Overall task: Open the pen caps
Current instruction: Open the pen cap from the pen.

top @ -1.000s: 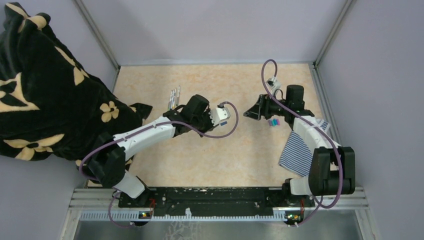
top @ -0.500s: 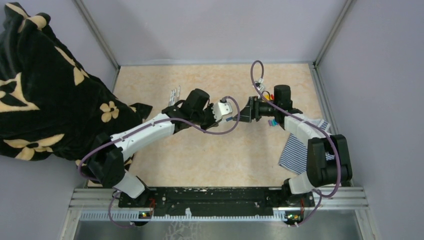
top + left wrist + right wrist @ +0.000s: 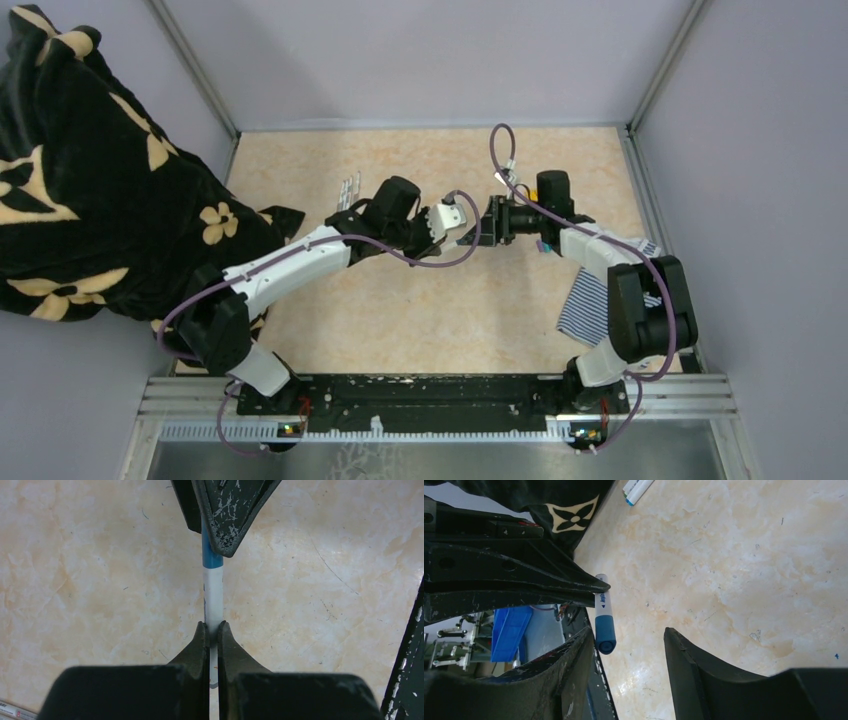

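Note:
My left gripper (image 3: 212,630) is shut on the white barrel of a pen (image 3: 213,595) and holds it level above the table. The pen's blue cap (image 3: 604,632) points at my right gripper (image 3: 628,632). That gripper is open around the cap. The cap lies close against one finger, with a wide gap to the other finger (image 3: 684,660). In the left wrist view the right fingers (image 3: 230,510) cover the cap's far end (image 3: 212,557). From above, the two grippers (image 3: 455,225) (image 3: 490,225) meet nose to nose at mid-table.
Several more pens (image 3: 348,190) lie at the back left, beside a black floral blanket (image 3: 90,170). Loose coloured caps (image 3: 545,245) lie under the right arm. A blue-and-white striped cloth (image 3: 590,300) lies at the right.
My right gripper has moved left to the pen's cap end, and its jaws have narrowed. The left gripper has shifted slightly right, still holding the pen.

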### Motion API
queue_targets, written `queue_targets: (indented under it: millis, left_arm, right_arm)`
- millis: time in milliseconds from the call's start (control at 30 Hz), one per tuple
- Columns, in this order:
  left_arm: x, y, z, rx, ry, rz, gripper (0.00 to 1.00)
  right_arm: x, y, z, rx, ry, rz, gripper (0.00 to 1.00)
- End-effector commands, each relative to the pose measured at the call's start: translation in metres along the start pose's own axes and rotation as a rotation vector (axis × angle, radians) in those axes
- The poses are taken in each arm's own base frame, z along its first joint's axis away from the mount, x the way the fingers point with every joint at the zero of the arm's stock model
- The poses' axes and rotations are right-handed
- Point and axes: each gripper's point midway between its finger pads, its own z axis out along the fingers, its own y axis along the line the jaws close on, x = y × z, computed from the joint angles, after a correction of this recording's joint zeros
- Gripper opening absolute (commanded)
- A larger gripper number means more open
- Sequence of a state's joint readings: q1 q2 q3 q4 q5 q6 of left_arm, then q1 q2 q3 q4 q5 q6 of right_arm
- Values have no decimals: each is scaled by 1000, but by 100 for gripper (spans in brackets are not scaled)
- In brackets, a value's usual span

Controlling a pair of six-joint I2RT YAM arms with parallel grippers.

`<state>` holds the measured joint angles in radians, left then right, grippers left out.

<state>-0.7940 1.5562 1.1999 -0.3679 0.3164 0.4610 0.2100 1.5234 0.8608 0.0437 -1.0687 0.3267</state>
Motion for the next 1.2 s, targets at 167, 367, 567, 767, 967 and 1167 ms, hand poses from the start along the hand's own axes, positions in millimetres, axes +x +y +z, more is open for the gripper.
queue_targets:
  millis: [167, 367, 567, 767, 967, 1167]
  left_arm:
    - [-7, -5, 4, 41, -20, -26, 0]
    - [-5, -5, 6, 44, -16, -31, 0]
    - [-4, -7, 8, 50, -9, -35, 0]
    - [-4, -6, 7, 45, -9, -35, 0]
    - [-3, -6, 7, 41, -8, -33, 12]
    - [-3, -12, 8, 77, -15, -30, 54]
  right_arm:
    - [-18, 21, 8, -64, -6, -81, 45]
    - [-17, 23, 10, -74, -1, -85, 38]
    - [-16, 25, 11, -80, 3, -86, 26]
    - [-15, 25, 11, -83, 4, -87, 9]
    - [-15, 26, 11, -90, 5, -92, 0]
    - [-16, 34, 8, -117, 3, -112, 0]
